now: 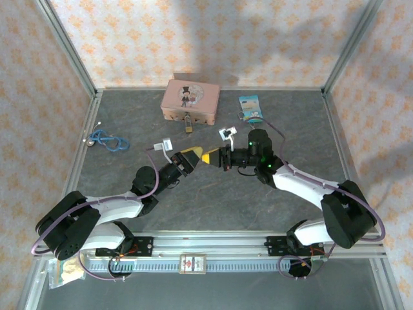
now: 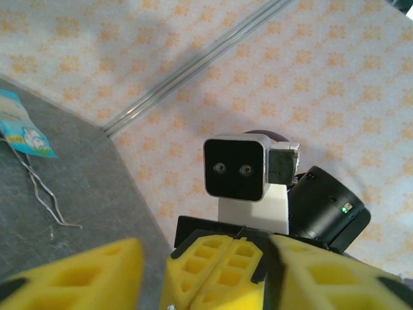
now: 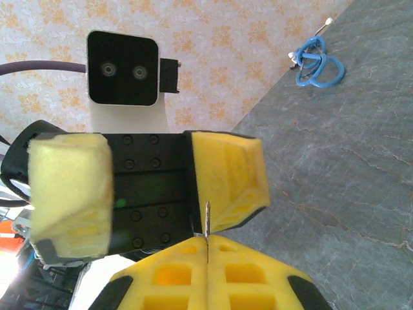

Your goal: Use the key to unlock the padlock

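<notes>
We have the key [image 3: 207, 223] above the bench [image 1: 142, 123], padlock not yet reached.
Centre frame, our left hand [image 1: 191, 157] stands apart either side of the key, which the right hand [image 1: 210, 157] clamps; upper centre, the padlock [image 1: 188, 128] hangs on the pink tin [image 1: 191, 97], so we judge inserting and turning remain.

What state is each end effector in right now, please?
Left end effector: open, its yellow pads spread apart in front of the right one.
Right end effector: closed on the key, whose thin silver blade sticks out between its pads.
</notes>
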`<state>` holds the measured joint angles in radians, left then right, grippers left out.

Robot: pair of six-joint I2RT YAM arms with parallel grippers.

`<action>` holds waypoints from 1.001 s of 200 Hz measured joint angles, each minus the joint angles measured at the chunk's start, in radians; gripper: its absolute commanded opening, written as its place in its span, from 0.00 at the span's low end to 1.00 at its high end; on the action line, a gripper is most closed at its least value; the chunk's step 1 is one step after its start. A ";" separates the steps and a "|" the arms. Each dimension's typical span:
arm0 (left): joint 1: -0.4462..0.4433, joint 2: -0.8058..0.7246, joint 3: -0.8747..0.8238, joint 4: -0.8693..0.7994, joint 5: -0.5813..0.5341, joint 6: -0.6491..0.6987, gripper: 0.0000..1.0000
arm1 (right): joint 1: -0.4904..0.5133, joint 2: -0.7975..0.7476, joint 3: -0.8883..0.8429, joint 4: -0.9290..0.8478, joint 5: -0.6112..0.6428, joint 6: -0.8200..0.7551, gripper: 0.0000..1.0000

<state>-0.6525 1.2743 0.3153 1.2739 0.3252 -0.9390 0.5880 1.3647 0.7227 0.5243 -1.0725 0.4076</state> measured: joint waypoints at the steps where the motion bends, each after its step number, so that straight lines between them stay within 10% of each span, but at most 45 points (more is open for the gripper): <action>1: 0.000 0.000 0.000 0.000 -0.001 -0.002 0.57 | 0.000 0.000 0.000 0.000 0.000 0.000 0.00; 77: -0.026 0.008 0.000 -0.008 -0.028 0.016 0.35 | -0.003 -0.011 -0.016 0.053 -0.002 0.027 0.00; 110: -0.041 0.041 0.001 0.026 -0.031 -0.001 0.00 | -0.006 0.004 -0.017 0.068 -0.002 0.039 0.00; 157: -0.042 0.047 0.001 0.039 -0.049 -0.008 0.00 | -0.010 -0.008 -0.042 0.087 0.038 0.056 0.38; 200: -0.061 0.041 0.001 0.039 -0.072 -0.002 0.00 | -0.013 -0.045 -0.159 0.254 0.094 0.183 0.39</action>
<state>-0.7139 1.3151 0.3161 1.3132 0.2535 -0.9405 0.5751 1.3201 0.5640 0.7780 -0.9783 0.5907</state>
